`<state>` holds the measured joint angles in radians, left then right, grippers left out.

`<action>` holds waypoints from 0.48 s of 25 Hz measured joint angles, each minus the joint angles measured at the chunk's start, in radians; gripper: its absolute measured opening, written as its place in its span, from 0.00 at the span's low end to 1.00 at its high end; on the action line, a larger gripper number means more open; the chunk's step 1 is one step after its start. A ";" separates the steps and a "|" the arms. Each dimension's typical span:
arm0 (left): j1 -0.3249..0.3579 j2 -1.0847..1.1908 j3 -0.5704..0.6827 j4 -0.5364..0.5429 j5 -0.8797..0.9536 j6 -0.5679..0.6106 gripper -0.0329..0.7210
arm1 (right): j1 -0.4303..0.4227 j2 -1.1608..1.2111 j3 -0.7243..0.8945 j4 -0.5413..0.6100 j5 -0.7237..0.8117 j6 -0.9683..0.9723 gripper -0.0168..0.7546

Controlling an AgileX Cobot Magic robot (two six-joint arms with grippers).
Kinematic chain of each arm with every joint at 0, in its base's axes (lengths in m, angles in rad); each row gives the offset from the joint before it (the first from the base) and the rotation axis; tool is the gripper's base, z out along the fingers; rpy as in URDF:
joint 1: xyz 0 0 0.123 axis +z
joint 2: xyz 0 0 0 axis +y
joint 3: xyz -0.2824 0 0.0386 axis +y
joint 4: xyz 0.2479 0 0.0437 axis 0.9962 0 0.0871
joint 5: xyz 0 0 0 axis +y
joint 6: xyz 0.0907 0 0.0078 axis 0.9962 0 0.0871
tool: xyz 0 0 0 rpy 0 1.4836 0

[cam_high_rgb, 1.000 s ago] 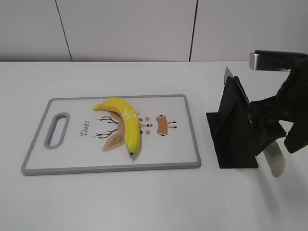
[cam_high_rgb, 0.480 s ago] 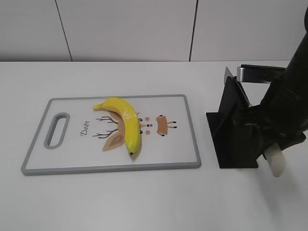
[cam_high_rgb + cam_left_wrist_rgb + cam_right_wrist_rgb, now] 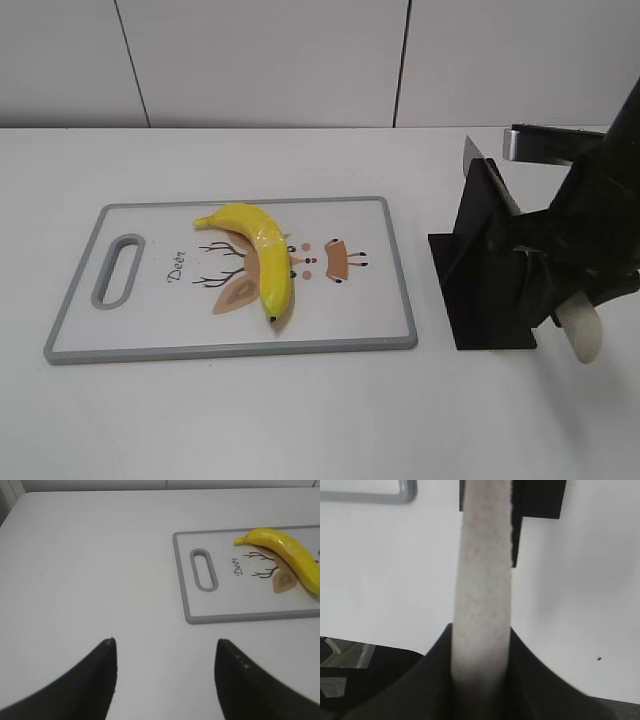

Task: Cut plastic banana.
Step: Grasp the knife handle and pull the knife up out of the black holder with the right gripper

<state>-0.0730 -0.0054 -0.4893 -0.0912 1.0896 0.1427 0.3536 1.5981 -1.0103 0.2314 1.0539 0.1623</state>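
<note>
The plastic banana (image 3: 260, 252) is lying on the cutting board (image 3: 150, 345), a little right of the board's middle, its stem end pointing far-left and its dark tip pointing near, over the printed deer drawing. It looks whole and uncut. The board is resting flat on the white table (image 3: 300, 420), with its handle slot at the left end.

To the right of the board, apart from it, a black knife stand (image 3: 480, 270) is sitting on the table. The right gripper (image 3: 560, 290) is working just beside the stand, on its right side, and is clamping a pale, flat knife handle (image 3: 485, 580) between its jaws; the right wrist view shows that handle running straight out from between the dark fingers toward the stand. A metal blade (image 3: 530, 145) is jutting out above the stand near the arm, though how it joins the handle is hidden behind the arm.

The left gripper (image 3: 165, 670) is hovering over bare table well to the left of the board, its jaws standing apart and holding nothing.

The step in hand seems to be taking the knife out of its stand, so cutting itself is not yet begun. The next move likely calls for freeing the knife fully from the stand, carrying it left over the board, and lining the blade across the banana's middle before pressing down. The left gripper may need to steady the banana or board.
</note>
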 joint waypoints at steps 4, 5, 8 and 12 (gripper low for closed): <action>0.000 0.000 0.000 0.000 0.000 -0.001 0.81 | 0.001 -0.044 0.000 0.003 0.000 0.022 0.25; 0.000 0.000 0.000 0.000 0.000 0.000 0.81 | 0.001 -0.056 0.000 0.003 0.001 0.026 0.25; 0.000 0.000 0.000 0.000 0.000 0.000 0.81 | 0.001 -0.086 0.000 0.002 0.002 0.036 0.24; 0.000 0.000 0.000 0.000 0.000 -0.001 0.81 | 0.001 -0.114 -0.003 -0.002 0.012 0.044 0.25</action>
<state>-0.0730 -0.0054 -0.4893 -0.0912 1.0896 0.1421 0.3545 1.4837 -1.0137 0.2297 1.0657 0.2059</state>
